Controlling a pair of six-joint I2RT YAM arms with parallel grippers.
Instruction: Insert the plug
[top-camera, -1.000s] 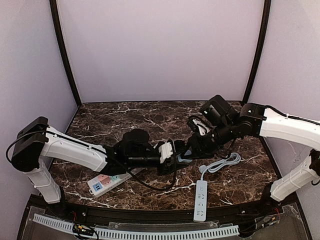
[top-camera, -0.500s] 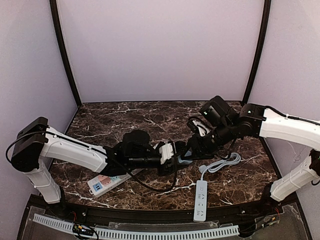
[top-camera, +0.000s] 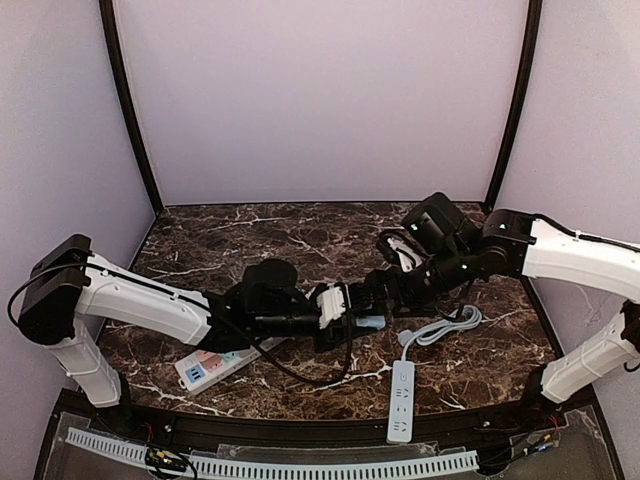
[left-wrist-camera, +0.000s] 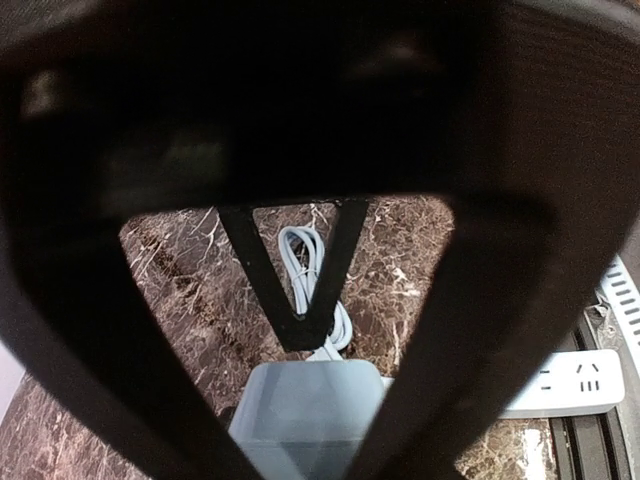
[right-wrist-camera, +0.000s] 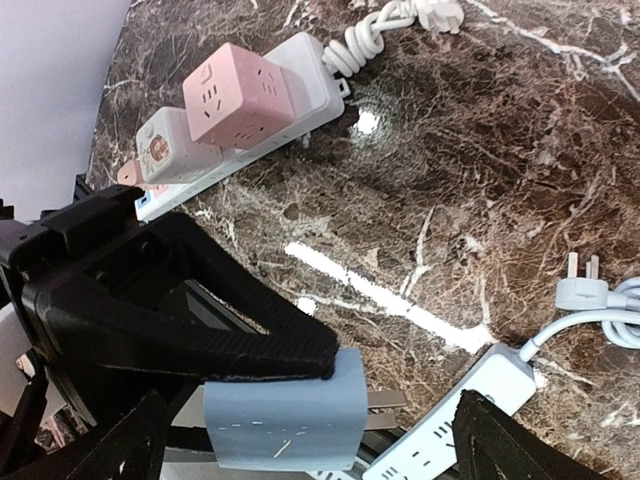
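Altogether two power strips lie on the dark marble surface (top-camera: 250, 240), and there is one blue plug (top-camera: 370, 322). The white power strip (top-camera: 402, 400) lies near the front edge, with its white cable (top-camera: 440, 325) coiled just behind it. The second power strip (top-camera: 215, 365) lies well to the left of the white power strip and carries two cube adapters, one pink (right-wrist-camera: 235, 95) and one pale (right-wrist-camera: 170, 145). The left gripper (top-camera: 350, 322) is closed tight on the blue plug and holds it behind and a little to the left of the white power strip. In the right wrist view the metal prongs (right-wrist-camera: 385, 400) of the plug stick out toward that strip. The right gripper (top-camera: 375, 292) is beside the plug, also behind the white power strip; its two fingers are spread wide apart and it holds nothing. How high the plug is over the surface I cannot tell.
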